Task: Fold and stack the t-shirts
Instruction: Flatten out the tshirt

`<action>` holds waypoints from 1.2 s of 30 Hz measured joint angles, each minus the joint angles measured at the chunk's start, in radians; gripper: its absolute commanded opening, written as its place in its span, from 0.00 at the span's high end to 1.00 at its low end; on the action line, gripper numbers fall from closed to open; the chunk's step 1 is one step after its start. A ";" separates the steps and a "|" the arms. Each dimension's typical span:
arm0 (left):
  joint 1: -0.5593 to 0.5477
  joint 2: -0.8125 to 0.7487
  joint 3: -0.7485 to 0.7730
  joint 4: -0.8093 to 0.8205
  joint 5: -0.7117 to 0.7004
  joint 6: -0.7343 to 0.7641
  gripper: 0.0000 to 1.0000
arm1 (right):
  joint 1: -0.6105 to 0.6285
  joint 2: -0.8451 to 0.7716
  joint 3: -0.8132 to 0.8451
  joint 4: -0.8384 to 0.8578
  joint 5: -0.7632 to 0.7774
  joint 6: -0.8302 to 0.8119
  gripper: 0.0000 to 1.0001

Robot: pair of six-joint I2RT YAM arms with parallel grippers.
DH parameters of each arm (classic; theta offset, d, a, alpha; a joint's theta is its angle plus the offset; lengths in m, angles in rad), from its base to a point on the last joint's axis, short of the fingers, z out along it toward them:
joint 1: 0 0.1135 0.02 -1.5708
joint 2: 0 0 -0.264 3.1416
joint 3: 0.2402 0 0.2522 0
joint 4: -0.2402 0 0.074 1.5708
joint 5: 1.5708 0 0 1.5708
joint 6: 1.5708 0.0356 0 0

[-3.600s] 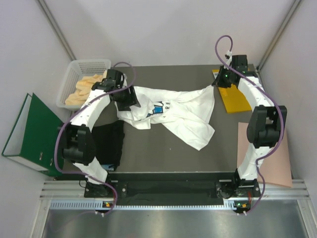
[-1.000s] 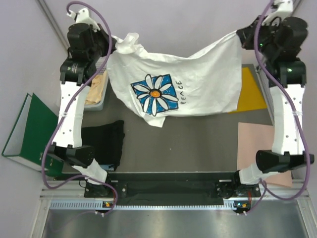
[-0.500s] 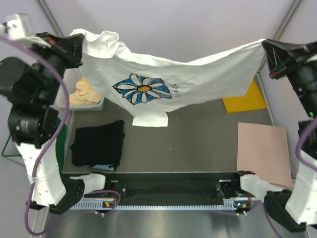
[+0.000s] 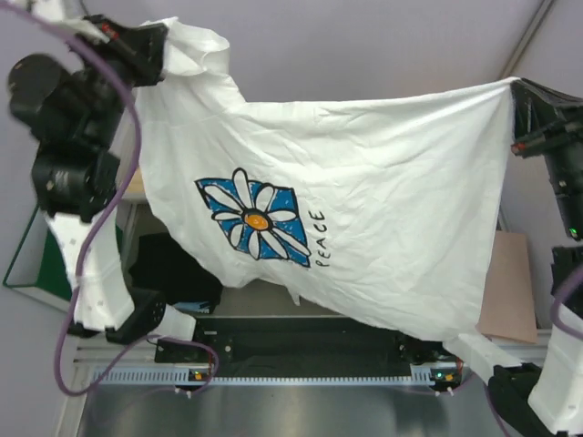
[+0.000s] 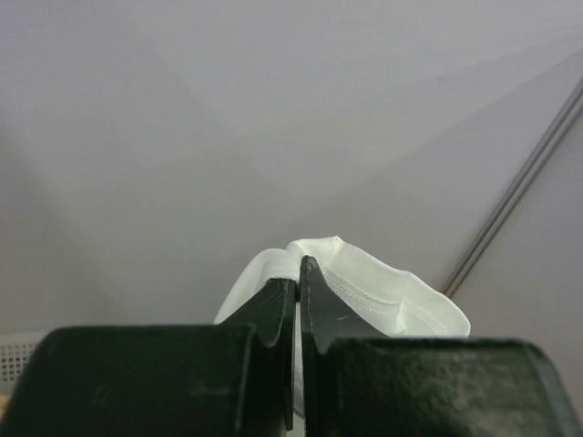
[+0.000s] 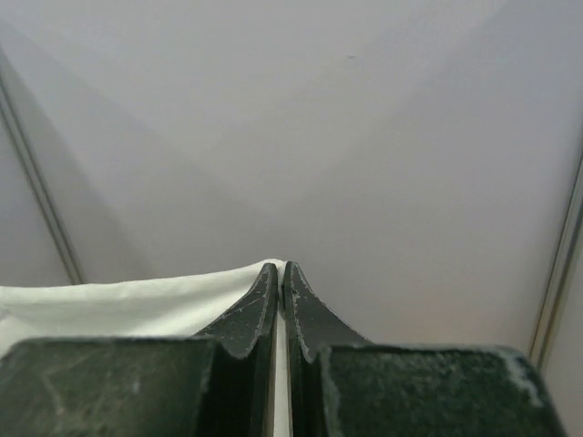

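Top external: white t-shirt (image 4: 383,182) hangs spread, hem free.

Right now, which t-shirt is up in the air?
The white daisy-print t-shirt, stretched between the left end effector and right end effector; the black t-shirt lies below.

The white t-shirt (image 4: 383,173) hangs spread wide, print (image 4: 257,221) facing the camera. The left gripper (image 4: 157,44) pinches one corner at 11 o'clock and the right gripper (image 4: 519,93) another at 2 o'clock. Below it, the black t-shirt (image 4: 171,269) peeks out at 8 o'clock and a pink sheet (image 4: 508,289) at 4 o'clock.
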 measured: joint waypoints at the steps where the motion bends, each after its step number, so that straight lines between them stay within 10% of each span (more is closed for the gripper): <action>1: 0.000 0.047 0.001 -0.003 0.000 0.001 1.00 | 0.000 0.010 -0.022 0.004 0.011 -0.002 1.00; 12: 0.020 0.609 -0.129 -0.067 0.012 0.009 1.00 | -0.024 0.460 -0.423 0.225 0.042 -0.003 1.00; 20: 0.055 0.926 -0.032 -0.081 0.035 -0.041 1.00 | -0.101 1.063 -0.256 0.251 -0.064 0.050 1.00; 36: 0.093 0.821 -0.118 0.000 0.079 -0.125 1.00 | -0.178 1.183 -0.018 0.211 -0.158 0.106 1.00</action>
